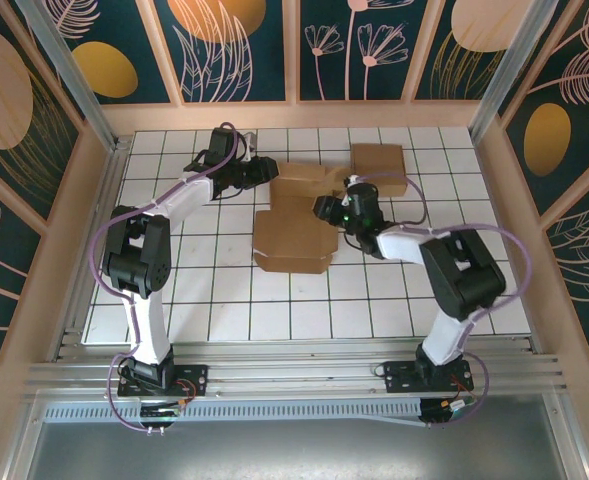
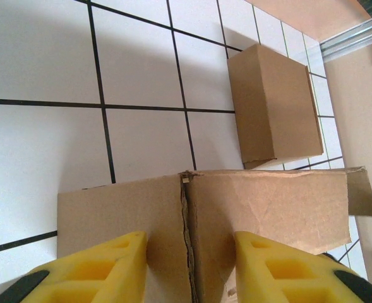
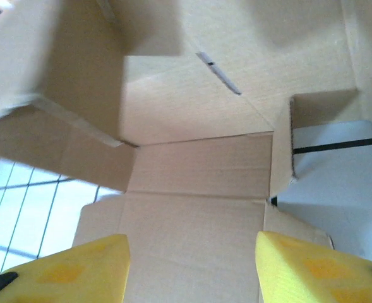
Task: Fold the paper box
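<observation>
The paper box (image 1: 292, 242) is a brown cardboard blank lying partly unfolded at the table's middle, with its far flaps raised. My left gripper (image 1: 266, 170) is open at the box's far-left corner. In the left wrist view its yellow fingers (image 2: 116, 259) stand either side of a raised cardboard wall (image 2: 268, 202) with a vertical seam. My right gripper (image 1: 324, 208) is open at the box's right side. From the right wrist it (image 3: 192, 249) hovers over the inner panel (image 3: 192, 170), with raised flaps around it and nothing gripped.
A second cardboard box (image 1: 379, 168), closed up, sits at the back right of the white gridded table (image 1: 224, 300); it also shows as the box (image 2: 274, 104) beyond the wall. Wooden walls (image 1: 104, 180) ring the table.
</observation>
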Controlling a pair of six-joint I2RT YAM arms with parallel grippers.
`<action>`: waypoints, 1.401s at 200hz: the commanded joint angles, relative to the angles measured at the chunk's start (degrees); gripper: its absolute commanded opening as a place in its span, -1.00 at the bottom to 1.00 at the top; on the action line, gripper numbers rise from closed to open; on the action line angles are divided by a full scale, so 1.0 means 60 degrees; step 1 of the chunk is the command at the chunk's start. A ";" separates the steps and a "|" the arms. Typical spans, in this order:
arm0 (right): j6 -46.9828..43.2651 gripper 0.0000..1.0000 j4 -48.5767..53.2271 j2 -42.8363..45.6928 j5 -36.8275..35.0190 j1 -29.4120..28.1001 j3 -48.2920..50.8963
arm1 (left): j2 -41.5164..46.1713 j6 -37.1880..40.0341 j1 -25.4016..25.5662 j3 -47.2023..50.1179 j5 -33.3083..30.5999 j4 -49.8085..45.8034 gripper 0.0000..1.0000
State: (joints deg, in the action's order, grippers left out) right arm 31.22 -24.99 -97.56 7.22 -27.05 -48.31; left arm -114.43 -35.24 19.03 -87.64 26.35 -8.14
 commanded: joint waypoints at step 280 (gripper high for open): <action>0.0364 -0.66 0.3627 -0.1110 0.1213 0.1041 -0.3566 | -0.0502 -0.0560 0.0040 0.0669 0.0785 -0.0049 -0.32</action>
State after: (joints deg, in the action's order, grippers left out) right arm 25.78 -4.34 -105.16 8.71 -19.62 -65.78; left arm -114.72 -38.06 18.63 -85.91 28.58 -4.38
